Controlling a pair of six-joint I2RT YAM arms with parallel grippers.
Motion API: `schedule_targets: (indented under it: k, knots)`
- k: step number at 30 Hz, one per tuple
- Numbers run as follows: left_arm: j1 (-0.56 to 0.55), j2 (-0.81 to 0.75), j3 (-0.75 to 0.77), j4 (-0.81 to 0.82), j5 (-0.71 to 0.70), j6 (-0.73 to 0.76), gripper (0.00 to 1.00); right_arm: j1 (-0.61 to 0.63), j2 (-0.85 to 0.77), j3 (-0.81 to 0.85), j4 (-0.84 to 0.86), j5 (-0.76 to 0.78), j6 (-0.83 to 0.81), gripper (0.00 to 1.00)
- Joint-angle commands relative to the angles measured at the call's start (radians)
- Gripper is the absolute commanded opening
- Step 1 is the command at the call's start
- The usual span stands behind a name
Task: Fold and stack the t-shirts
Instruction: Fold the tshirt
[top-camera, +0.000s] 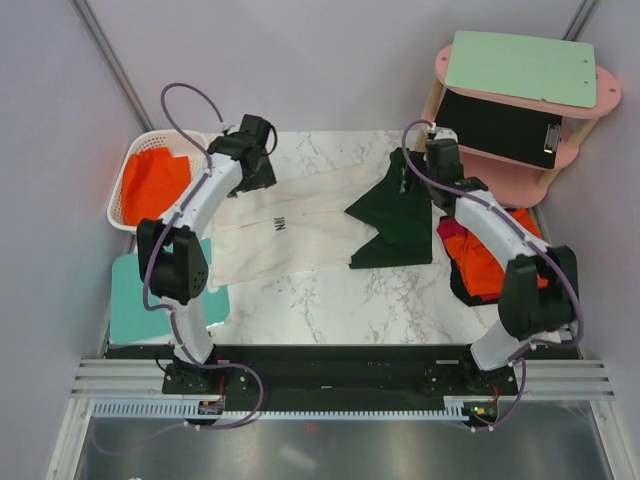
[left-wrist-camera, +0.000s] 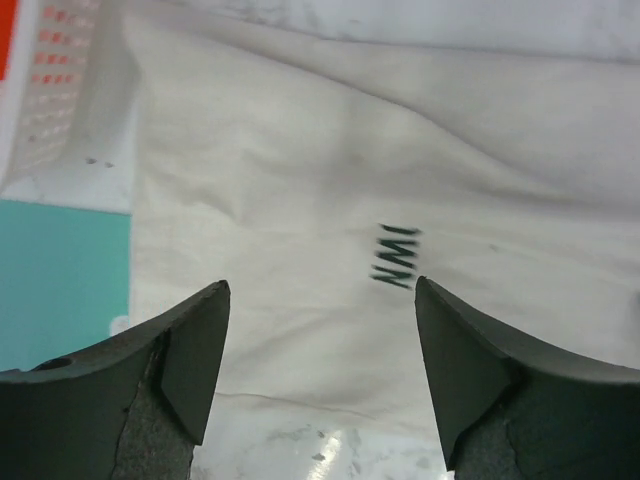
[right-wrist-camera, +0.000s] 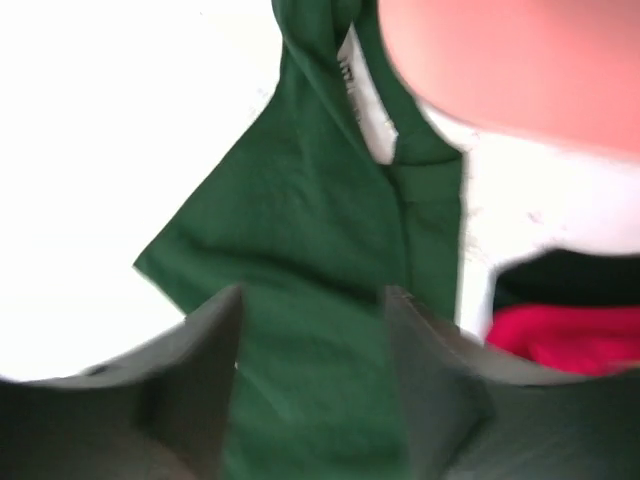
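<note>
Presently, table (top-camera: 330, 300): cream-white t-shirt (top-camera: 290, 235) spread left of centre, with the crumpled dark green t-shirt (top-camera: 395, 215) touching its right edge. Risk: pulling either may drag the other along. Left pincer (left-wrist-camera: 320, 370) released above cream cloth; right pincer (right-wrist-camera: 312, 380) released above green. Lettering (left-wrist-camera: 397, 257): apparently "NMI". Neck label (right-wrist-camera: 352, 70): unreadable.

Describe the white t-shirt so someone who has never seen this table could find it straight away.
Start at the marble table; on its left half, next to the white basket holding orange cloth, lies the cream-white t-shirt, spread out. Unlike the dark green t-shirt bunched to its right, it is pale and carries small dark lettering.
</note>
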Motion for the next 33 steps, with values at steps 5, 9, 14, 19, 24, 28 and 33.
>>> schedule_targets:
  k: [5, 9, 14, 19, 24, 28, 33]
  knots:
    - [-0.381, 0.009, 0.031, 0.115, 0.101, 0.116, 0.82, -0.098, -0.318, -0.304, -0.039, -0.072, 0.107, 0.98]
    - [-0.444, 0.077, 0.026, 0.174, 0.241, 0.083, 0.81, -0.182, -0.372, -0.398, -0.063, -0.215, 0.15, 0.98]
    - [-0.498, 0.134, 0.015, 0.213, 0.298, 0.054, 0.81, -0.24, -0.408, -0.508, -0.1, -0.282, 0.152, 0.98]
    - [-0.527, 0.152, 0.015, 0.225, 0.316, 0.044, 0.81, -0.274, -0.415, -0.588, -0.056, -0.345, 0.159, 0.94]
    - [-0.527, 0.154, 0.011, 0.228, 0.307, 0.04, 0.81, -0.274, -0.398, -0.641, 0.005, -0.398, 0.176, 0.86]
    - [-0.527, 0.155, 0.002, 0.228, 0.307, 0.034, 0.81, -0.274, -0.33, -0.673, 0.102, -0.434, 0.185, 0.74]
    - [-0.529, 0.146, -0.028, 0.234, 0.31, 0.027, 0.8, -0.274, -0.228, -0.746, 0.261, -0.453, 0.223, 0.62]
